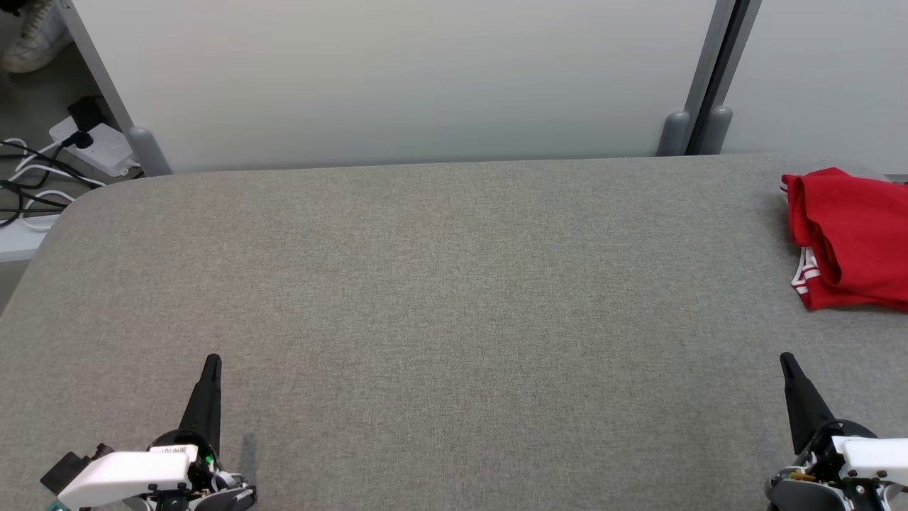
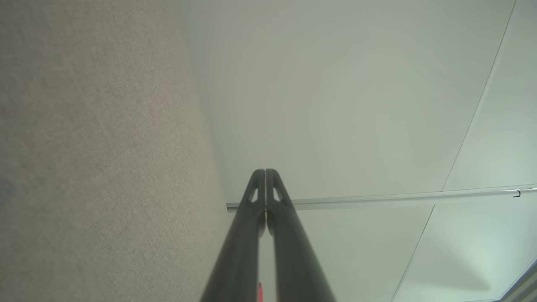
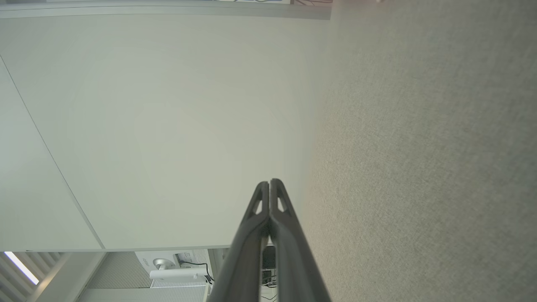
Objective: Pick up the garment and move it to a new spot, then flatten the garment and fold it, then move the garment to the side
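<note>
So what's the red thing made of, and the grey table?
Garment: looks like soft, matte cloth, because it folds and rumples; white stripes run along its edge. Table: seems covered in matte grey woven fabric, maybe felt; a fine speckled weave shows.
</note>
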You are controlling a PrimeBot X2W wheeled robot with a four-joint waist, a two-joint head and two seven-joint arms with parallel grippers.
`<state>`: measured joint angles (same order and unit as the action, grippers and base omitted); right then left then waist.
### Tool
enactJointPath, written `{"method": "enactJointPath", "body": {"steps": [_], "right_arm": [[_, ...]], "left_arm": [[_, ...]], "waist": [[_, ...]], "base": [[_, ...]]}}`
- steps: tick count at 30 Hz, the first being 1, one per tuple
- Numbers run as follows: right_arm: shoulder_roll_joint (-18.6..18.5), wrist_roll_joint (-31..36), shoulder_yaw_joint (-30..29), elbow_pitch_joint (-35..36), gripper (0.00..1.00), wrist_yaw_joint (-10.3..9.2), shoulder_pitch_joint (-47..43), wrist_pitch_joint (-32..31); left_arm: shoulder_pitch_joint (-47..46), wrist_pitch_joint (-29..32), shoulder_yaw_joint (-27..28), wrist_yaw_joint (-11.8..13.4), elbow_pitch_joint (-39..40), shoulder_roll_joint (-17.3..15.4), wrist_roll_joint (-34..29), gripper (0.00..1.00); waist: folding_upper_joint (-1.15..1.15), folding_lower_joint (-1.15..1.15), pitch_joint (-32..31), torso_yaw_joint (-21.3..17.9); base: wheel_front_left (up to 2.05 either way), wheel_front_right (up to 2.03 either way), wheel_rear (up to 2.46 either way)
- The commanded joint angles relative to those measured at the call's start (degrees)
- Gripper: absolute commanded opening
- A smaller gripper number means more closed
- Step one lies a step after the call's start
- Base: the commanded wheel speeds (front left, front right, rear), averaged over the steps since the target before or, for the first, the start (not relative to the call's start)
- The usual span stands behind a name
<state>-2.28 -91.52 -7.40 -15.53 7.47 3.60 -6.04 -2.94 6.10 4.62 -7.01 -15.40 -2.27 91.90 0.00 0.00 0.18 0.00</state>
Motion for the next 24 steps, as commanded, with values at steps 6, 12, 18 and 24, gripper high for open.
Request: {"method": "enactJointPath", "body": {"steps": [6, 12, 18, 24], "right_arm": [[-0.6, -0.6, 0.8, 1.5, 0.0, 0.02, 2.6, -0.5], [-0.6, -0.6, 0.8, 1.5, 0.0, 0.02, 2.6, -0.5], [-0.6, -0.6, 0.8, 1.5, 0.0, 0.02, 2.6, -0.5], [-0.6, -0.6, 0.8, 1.5, 0.0, 0.02, 2.6, -0.5]], "left_arm": [[-3.3, 0.4, 1.9, -0.5, 1.4, -0.6, 0.3, 0.0], [-3.3, 0.4, 1.9, -0.5, 1.4, -0.6, 0.3, 0.0], [-3.3, 0.4, 1.9, -0.5, 1.4, -0.6, 0.3, 0.0], [-3.3, 0.4, 1.9, -0.5, 1.4, -0.6, 0.3, 0.0]], "waist": [[0.0, 0.0, 0.0, 0.0], [0.0, 0.0, 0.0, 0.0], [0.0, 0.0, 0.0, 0.0], [0.0, 0.0, 0.0, 0.0]], "base": [[0.0, 0.0, 0.0], [0.0, 0.0, 0.0], [0.0, 0.0, 0.0], [0.0, 0.0, 0.0]]}}
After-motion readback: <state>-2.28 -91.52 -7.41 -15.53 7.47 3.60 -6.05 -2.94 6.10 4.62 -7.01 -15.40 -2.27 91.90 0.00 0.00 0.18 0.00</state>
